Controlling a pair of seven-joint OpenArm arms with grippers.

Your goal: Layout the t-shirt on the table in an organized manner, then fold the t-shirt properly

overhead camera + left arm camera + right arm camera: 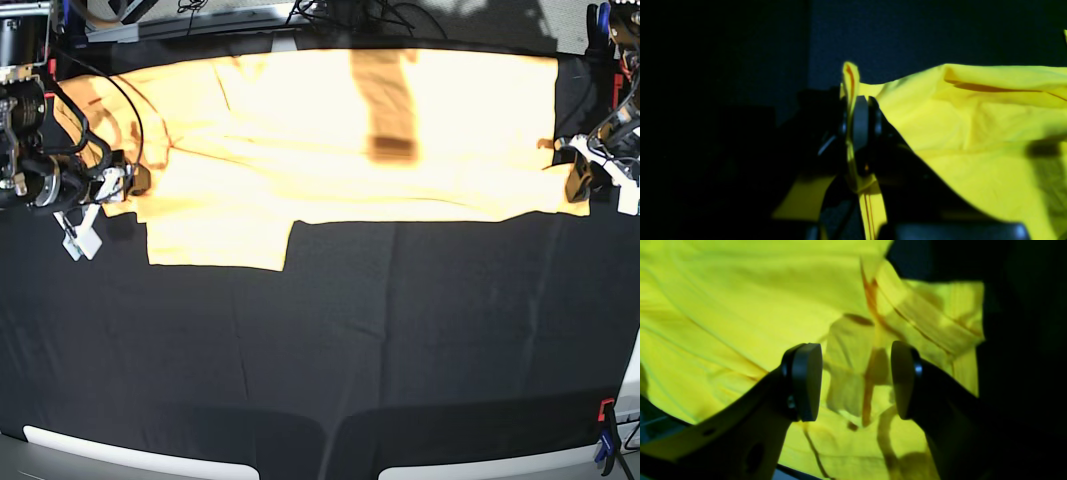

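One t-shirt (330, 130) lies spread out on one black bench (330, 340), with two end effectors at its two ends.

The left end effector (853, 123) is pinched tight on a thin fold at the edge of the shirt, and the rest of the cloth spreads away to one side of it. The right end effector (857, 380) is partly open and holds nothing. The shirt lies right under it and shows in the gap between its two round pads (806, 381).
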